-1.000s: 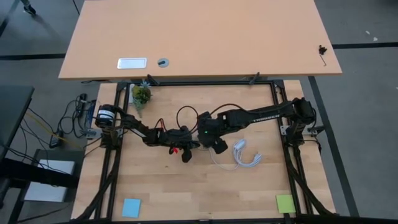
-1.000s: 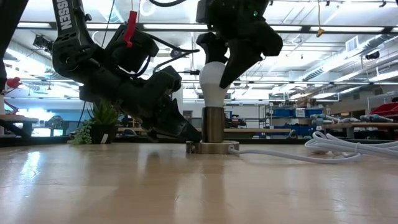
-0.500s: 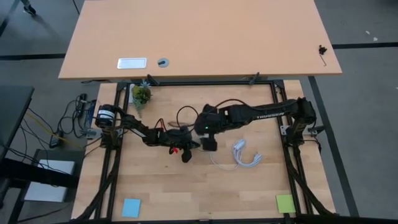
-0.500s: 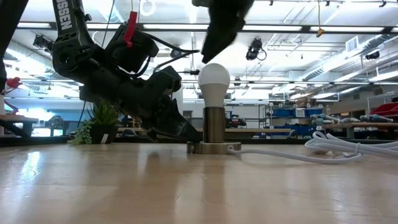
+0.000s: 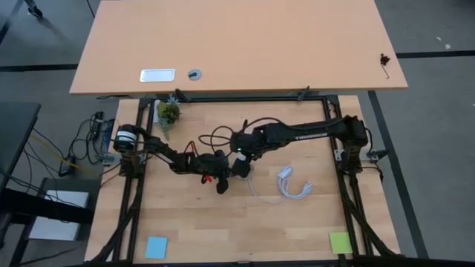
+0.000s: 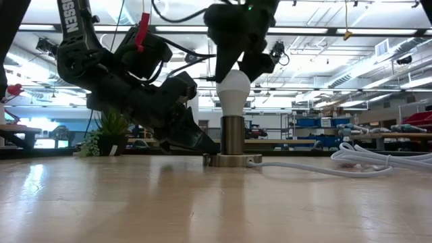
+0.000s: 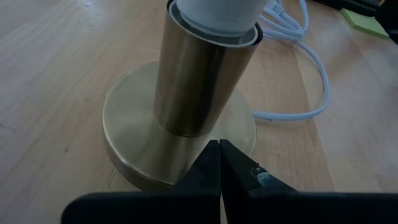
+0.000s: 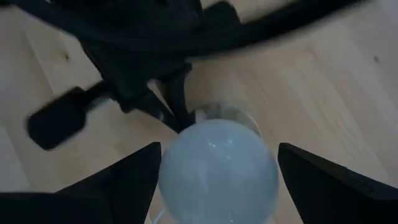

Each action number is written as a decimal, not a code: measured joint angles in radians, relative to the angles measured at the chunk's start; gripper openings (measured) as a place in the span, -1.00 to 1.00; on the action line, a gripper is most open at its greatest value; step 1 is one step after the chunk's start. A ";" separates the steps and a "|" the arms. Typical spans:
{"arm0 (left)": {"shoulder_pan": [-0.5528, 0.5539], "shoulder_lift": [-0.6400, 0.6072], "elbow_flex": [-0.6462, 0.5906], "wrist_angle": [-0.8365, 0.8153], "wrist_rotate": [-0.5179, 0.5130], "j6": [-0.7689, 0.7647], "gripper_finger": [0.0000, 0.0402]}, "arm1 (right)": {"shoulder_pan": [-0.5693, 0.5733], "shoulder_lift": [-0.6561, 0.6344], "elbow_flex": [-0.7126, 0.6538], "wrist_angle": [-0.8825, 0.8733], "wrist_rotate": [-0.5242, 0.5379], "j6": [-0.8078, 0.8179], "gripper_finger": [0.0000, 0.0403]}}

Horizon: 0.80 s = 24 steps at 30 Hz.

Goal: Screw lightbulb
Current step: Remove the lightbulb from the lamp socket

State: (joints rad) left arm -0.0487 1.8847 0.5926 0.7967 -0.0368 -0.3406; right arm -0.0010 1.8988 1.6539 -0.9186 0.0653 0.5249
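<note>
The white lightbulb (image 6: 233, 91) stands upright with its base inside the brass socket (image 6: 232, 138), whose round foot (image 6: 231, 160) rests on the table. My right gripper (image 6: 237, 67) hangs over it, open and pointing steeply down. Its two fingers stand on either side of the bulb's rounded head (image 8: 214, 171); I cannot tell whether they touch it. My left gripper (image 7: 219, 149) is shut and slants down from the table's left to the socket's foot (image 7: 137, 124). In the high view both grippers meet at mid-table (image 5: 239, 166). My left gripper sets its shut fingertips (image 7: 214, 163) on the top of the socket's round brass foot (image 7: 239, 127), right beside the upright tube. The fingers slant down from the table's left side. The socket stands flat on the table.
The socket's white cable (image 5: 293, 185) lies coiled to the right of it and runs back to the foot (image 7: 298, 81). A small potted plant (image 5: 168, 113) stands at the far left. A blue note (image 5: 156, 247) and a green note (image 5: 340, 242) lie near the front edge.
My right gripper has let go of the bulb's head and lifted off it. It has rolled about its own pointing line and come down again with its fingers around the head. The bulb has stayed upright in the socket.
</note>
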 joint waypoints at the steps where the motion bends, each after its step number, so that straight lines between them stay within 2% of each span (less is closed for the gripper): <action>1: 0.001 0.000 0.000 0.000 0.003 0.001 -1.00 | -0.001 0.009 0.000 -0.008 -0.002 0.001 0.63; 7: 0.003 0.000 0.001 0.000 0.007 0.002 -1.00 | -0.005 0.031 0.000 -0.021 -0.013 -0.107 0.53; 12: 0.004 0.000 0.001 0.000 0.006 0.016 -1.00 | -0.005 0.031 0.000 -0.022 -0.019 -0.413 0.40; 19: 0.004 0.000 0.001 0.001 0.009 0.016 -1.00 | -0.004 0.030 0.000 -0.027 -0.030 -0.935 0.43; 21: 0.004 0.000 0.001 0.001 0.011 0.016 -1.00 | -0.004 0.030 0.000 -0.027 -0.029 -1.004 0.43; 24: 0.004 0.000 0.001 0.001 0.013 0.016 -1.00 | 0.001 0.030 0.000 -0.025 -0.019 -1.006 0.43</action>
State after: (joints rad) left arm -0.0448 1.8847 0.5938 0.7975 -0.0242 -0.3244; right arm 0.0003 1.9285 1.6543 -0.9436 0.0461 -0.4812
